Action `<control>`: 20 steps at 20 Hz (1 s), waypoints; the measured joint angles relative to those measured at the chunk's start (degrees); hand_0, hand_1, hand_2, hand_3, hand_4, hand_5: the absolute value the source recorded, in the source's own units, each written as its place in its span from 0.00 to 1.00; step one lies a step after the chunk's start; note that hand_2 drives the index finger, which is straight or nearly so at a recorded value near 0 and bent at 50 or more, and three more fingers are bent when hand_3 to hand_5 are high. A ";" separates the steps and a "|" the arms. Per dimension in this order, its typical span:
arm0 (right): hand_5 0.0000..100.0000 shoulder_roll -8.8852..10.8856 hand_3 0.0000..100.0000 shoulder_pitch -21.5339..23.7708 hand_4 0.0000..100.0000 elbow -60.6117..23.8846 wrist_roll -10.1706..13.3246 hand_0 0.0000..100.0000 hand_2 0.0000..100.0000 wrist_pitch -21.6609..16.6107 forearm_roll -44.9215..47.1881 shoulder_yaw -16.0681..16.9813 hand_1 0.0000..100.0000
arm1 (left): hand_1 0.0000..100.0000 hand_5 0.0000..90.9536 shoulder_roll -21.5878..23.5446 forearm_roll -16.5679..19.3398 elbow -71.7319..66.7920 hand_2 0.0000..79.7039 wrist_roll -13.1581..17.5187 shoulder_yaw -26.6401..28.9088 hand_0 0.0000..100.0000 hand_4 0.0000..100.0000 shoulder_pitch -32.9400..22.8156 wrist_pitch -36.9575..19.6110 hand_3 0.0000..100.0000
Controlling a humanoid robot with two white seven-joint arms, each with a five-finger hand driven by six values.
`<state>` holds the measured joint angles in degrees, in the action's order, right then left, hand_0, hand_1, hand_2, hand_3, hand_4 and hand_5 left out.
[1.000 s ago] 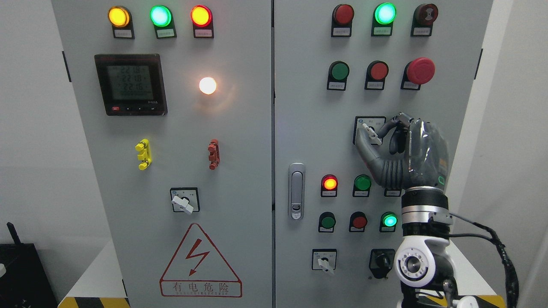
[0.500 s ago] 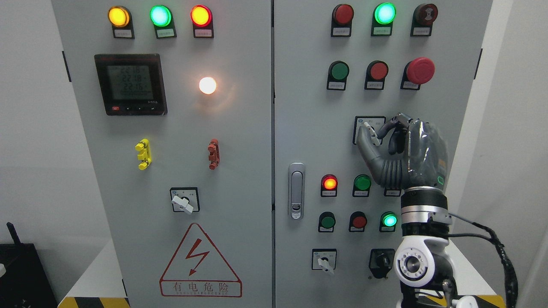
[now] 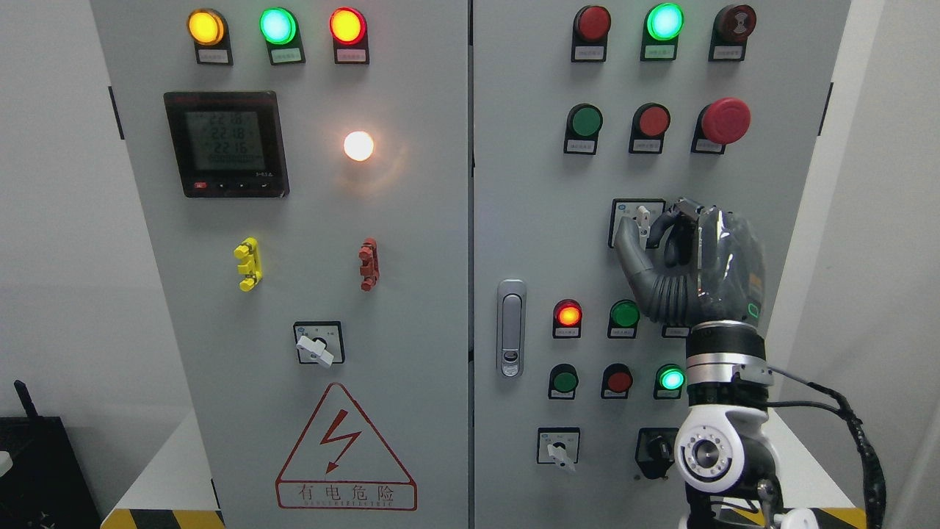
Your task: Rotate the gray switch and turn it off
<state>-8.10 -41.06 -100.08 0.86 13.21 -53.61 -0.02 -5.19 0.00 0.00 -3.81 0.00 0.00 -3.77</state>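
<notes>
Gray switch (image 3: pixel 642 217), a small pale lever on a white-faced plate, pinched between thumb and curled fingers (image 3: pixel 670 217) of the right hand (image 3: pixel 687 264), lever standing close to upright at the hand's upper left. Left hand out of view. Judged mid-turn: best done by rolling the wrist about the switch's own axis, keeping the pinch low on the lever so the tips do not slide off its end, easing grip only once the detent is felt, and drawing straight back from the cabinet door (image 3: pixel 529 184) to avoid brushing neighbouring buttons. Just below the hand, a lit red lamp (image 3: pixel 566 314) and a dark green button (image 3: pixel 624 314); lower still, a row of three, the nearest glowing green (image 3: pixel 670 379). Beneath the wrist, a black selector (image 3: pixel 656 450) partly hidden by the forearm, with one more white-faced switch (image 3: pixel 559 447) to its left. Above the hand, six round controls in two rows of three, among them a red mushroom button (image 3: pixel 724 120). Far to the hand's left, on the other door: three lamps, one meter (image 3: pixel 225 143), one white light (image 3: pixel 358 145), one yellow (image 3: pixel 247 264) and one red clip (image 3: pixel 368 264), one further rotary switch (image 3: pixel 317 347), one warning triangle (image 3: pixel 345 452).
</notes>
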 measured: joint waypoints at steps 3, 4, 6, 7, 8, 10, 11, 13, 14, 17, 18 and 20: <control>1.00 0.00 1.00 -0.06 1.00 0.02 0.22 0.54 0.70 0.00 0.00 0.00 0.45 | 0.39 0.00 0.00 0.00 0.00 0.00 0.00 0.00 0.12 0.00 0.00 0.00 0.00; 1.00 0.00 1.00 -0.08 1.00 0.02 0.27 0.54 0.70 0.00 0.00 0.00 0.44 | 0.39 0.00 0.00 0.00 0.00 0.00 0.00 0.00 0.12 0.00 0.00 0.00 0.00; 1.00 0.00 1.00 -0.14 1.00 0.03 0.33 0.54 0.70 0.02 0.00 0.00 0.44 | 0.39 0.00 0.00 0.00 0.00 0.00 0.00 0.00 0.12 0.00 0.00 0.00 0.00; 1.00 -0.01 1.00 -0.17 1.00 0.03 0.40 0.54 0.70 0.02 0.01 0.00 0.43 | 0.39 0.00 0.00 0.00 0.00 0.00 0.00 0.00 0.12 0.00 0.00 0.00 0.00; 1.00 -0.01 1.00 -0.19 1.00 0.03 0.45 0.55 0.70 0.02 0.02 0.00 0.43 | 0.39 0.00 0.00 0.00 0.00 0.00 0.00 0.00 0.12 0.00 0.00 0.00 0.00; 1.00 -0.02 1.00 -0.24 1.00 0.03 0.51 0.54 0.70 0.02 0.04 0.01 0.42 | 0.39 0.00 0.00 0.00 0.00 0.00 0.00 0.00 0.12 0.00 0.00 -0.01 0.00; 1.00 -0.02 1.00 -0.26 1.00 0.03 0.52 0.53 0.70 0.02 0.05 0.01 0.42 | 0.39 0.00 0.00 0.00 0.00 0.00 0.00 0.00 0.12 0.00 0.00 -0.01 0.00; 1.00 -0.03 1.00 -0.29 1.00 0.03 0.52 0.50 0.70 0.02 0.06 0.01 0.42 | 0.39 0.00 0.00 0.00 0.00 0.00 0.00 0.00 0.12 0.00 0.00 -0.01 0.00; 1.00 -0.03 1.00 -0.30 1.00 0.03 0.52 0.48 0.70 0.02 0.06 0.01 0.42 | 0.39 0.00 0.00 0.00 0.00 0.00 0.00 0.00 0.12 0.00 0.00 -0.01 0.00; 1.00 -0.04 1.00 -0.32 1.00 0.03 0.54 0.42 0.71 -0.01 0.07 0.02 0.42 | 0.39 0.00 0.00 0.00 0.00 0.00 0.00 0.00 0.12 0.00 0.00 -0.01 0.00; 1.00 -0.04 1.00 -0.32 1.00 0.04 0.54 0.41 0.71 -0.05 0.07 0.02 0.41 | 0.39 0.00 0.00 0.00 0.00 0.00 0.00 0.00 0.12 0.00 0.00 -0.01 0.00; 1.00 -0.05 1.00 -0.32 1.00 0.04 0.60 0.39 0.71 -0.22 0.09 0.02 0.41 | 0.39 0.00 0.00 0.00 0.00 0.00 0.00 0.00 0.12 0.00 0.00 -0.01 0.00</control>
<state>-8.14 -41.38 -100.04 1.46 12.99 -53.52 0.00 -5.19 0.00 0.00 -3.81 0.00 0.00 -3.78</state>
